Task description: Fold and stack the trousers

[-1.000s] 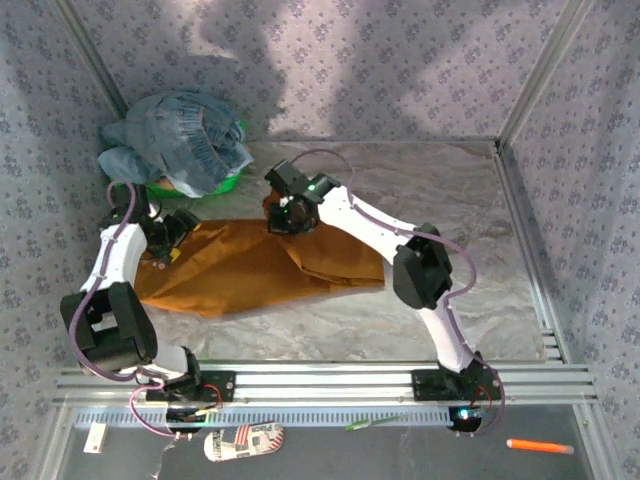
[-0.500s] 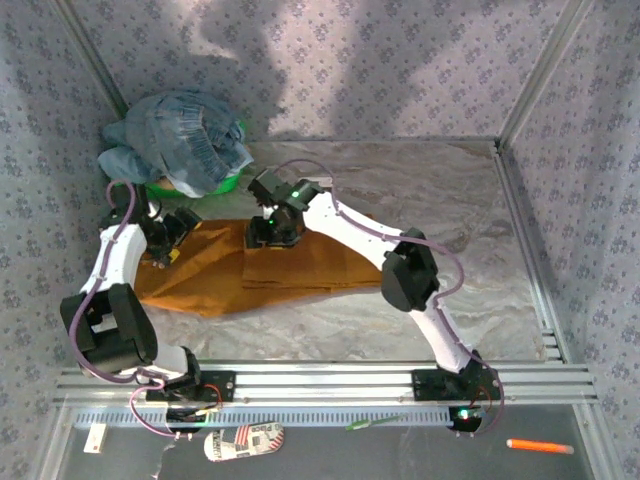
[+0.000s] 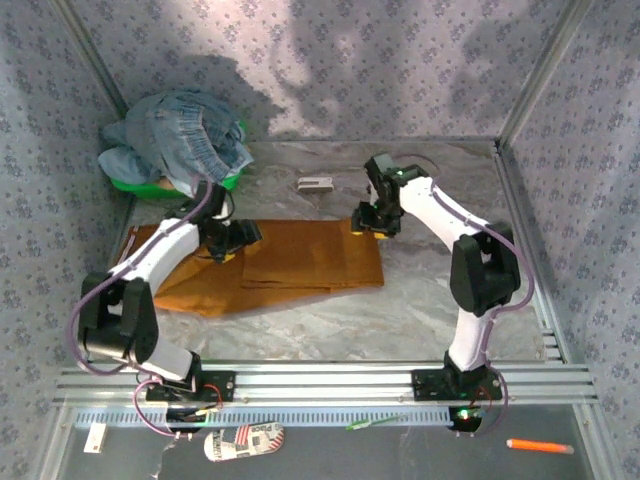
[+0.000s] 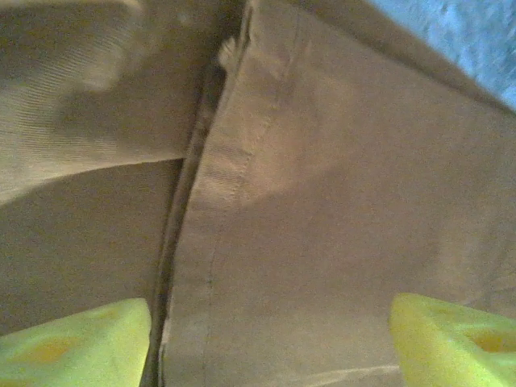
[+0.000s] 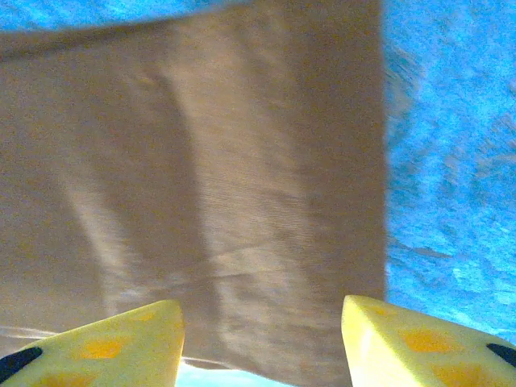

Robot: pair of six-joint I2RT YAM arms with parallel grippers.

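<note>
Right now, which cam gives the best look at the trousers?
Top external: the whole trousers lie folded flat on the table, nearly the full outline visible. Left wrist gives a blurry close-up of a seam and layered edge; right wrist, one straight edge and corner against the table.

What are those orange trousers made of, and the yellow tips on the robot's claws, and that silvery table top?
The trousers look like soft woven cloth, matte, perhaps cotton: fine ribbed weave, stitched seam, limp folds. The yellow tips seem moulded plastic or rubber, smooth and slightly glossy; which is unclear. The table cover looks like a smooth, flat sheet with a grey marble pattern, maybe stone.
</note>
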